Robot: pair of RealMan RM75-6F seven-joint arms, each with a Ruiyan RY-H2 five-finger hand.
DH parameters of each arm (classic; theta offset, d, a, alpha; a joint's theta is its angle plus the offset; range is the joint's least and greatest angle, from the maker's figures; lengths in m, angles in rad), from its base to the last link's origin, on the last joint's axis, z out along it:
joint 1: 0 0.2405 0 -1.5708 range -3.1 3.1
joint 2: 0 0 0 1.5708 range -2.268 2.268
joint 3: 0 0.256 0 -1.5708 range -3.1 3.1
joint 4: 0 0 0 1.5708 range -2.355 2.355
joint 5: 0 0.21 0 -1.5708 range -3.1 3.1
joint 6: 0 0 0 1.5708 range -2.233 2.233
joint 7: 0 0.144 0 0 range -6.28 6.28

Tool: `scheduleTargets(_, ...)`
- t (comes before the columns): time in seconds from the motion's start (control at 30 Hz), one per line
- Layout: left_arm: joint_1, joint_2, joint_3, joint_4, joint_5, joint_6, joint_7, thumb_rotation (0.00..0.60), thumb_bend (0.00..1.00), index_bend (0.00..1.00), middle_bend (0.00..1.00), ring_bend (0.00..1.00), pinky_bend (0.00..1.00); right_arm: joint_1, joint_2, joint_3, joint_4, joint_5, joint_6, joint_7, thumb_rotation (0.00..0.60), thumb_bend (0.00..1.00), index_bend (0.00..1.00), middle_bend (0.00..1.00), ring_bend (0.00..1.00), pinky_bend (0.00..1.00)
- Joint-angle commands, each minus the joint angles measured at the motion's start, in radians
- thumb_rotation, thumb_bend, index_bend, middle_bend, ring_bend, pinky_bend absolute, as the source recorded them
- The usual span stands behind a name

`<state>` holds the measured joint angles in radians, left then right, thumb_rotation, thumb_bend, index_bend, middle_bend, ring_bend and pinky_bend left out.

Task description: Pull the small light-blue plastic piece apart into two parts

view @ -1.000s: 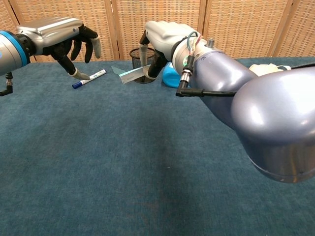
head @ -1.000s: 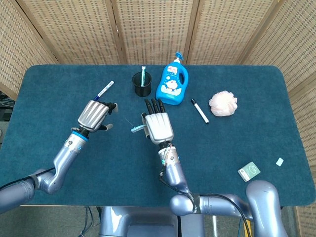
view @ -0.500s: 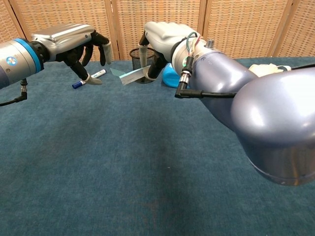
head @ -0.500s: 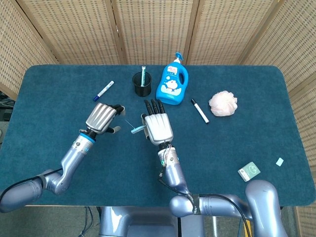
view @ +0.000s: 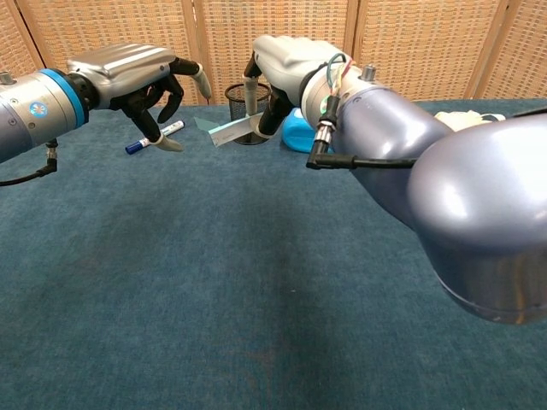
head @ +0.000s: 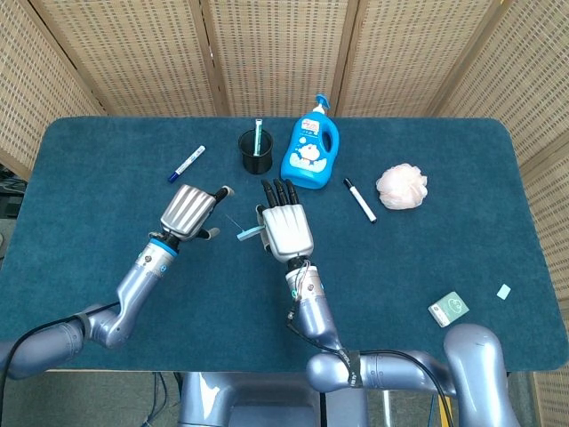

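Woven wicker screens (head: 276,53) ring the back of a dark teal table (head: 444,240), and we have both arms out over its middle. Our right hand (head: 284,227) sits palm-down near the centre, pinching the small light-blue plastic piece (head: 248,233) at its thumb side — in the chest view the piece (view: 229,130) juts out leftward from under that hand (view: 286,64), held up off the cloth. Our left hand (head: 189,212) hovers just beside it, fingers apart and curled downward, holding nothing; a small gap separates its fingertips (view: 202,84) from the free end of the piece.

Behind the hands we see a black mesh cup (head: 256,153) with a pale green stick standing in it, and right next to it a blue bottle (head: 312,149) with a pump top. A blue-capped marker (head: 188,163) lies behind the left hand, a black marker (head: 360,199) to the right of the bottle, and a pink puff (head: 402,187) further right — well apart from the action. Near the front right corner lie a small green card (head: 448,309) and a tiny white scrap (head: 504,291).
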<state>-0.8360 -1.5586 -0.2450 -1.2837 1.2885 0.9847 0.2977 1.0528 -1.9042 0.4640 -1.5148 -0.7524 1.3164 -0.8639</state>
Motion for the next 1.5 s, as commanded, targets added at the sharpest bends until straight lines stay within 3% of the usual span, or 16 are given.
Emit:
scheduleTargets(0.03,-0.003,-0.001,0.003,-0.008,0.005,0.004,-0.005,0.600,0.00,0.28,0.74,0.80,0.86,0.000,0.002,0.001,-0.002,0.001,0.002,-0.001,0.600,0.59,0.69,0.09,0.00,0.00)
scheduleTargets(0.4,-0.022,-0.017,-0.007,-0.032,-0.011,0.001,-0.020,0.600,0.21,0.44,0.75,0.81,0.88,0.002,0.009,0.000,-0.015,0.003,0.009,-0.008,0.600,0.59,0.69,0.09,0.00,0.00)
scheduleTargets(0.57,-0.029,-0.029,-0.006,-0.029,-0.008,0.007,-0.020,0.600,0.29,0.47,0.75,0.81,0.88,0.002,0.009,-0.003,-0.016,0.005,0.011,-0.010,0.600,0.60,0.69,0.09,0.00,0.00)
scheduleTargets(1.17,-0.043,-0.060,-0.001,-0.013,-0.016,0.025,-0.007,0.600,0.38,0.55,0.75,0.81,0.88,-0.004,0.020,-0.008,-0.023,0.005,0.017,-0.008,0.600,0.61,0.69,0.09,0.00,0.00)
scheduleTargets(1.5,-0.044,-0.063,0.002,-0.014,-0.019,0.028,-0.016,0.600,0.54,0.61,0.75,0.81,0.88,-0.006,0.020,-0.013,-0.013,0.007,0.017,-0.007,0.600,0.60,0.69,0.09,0.00,0.00)
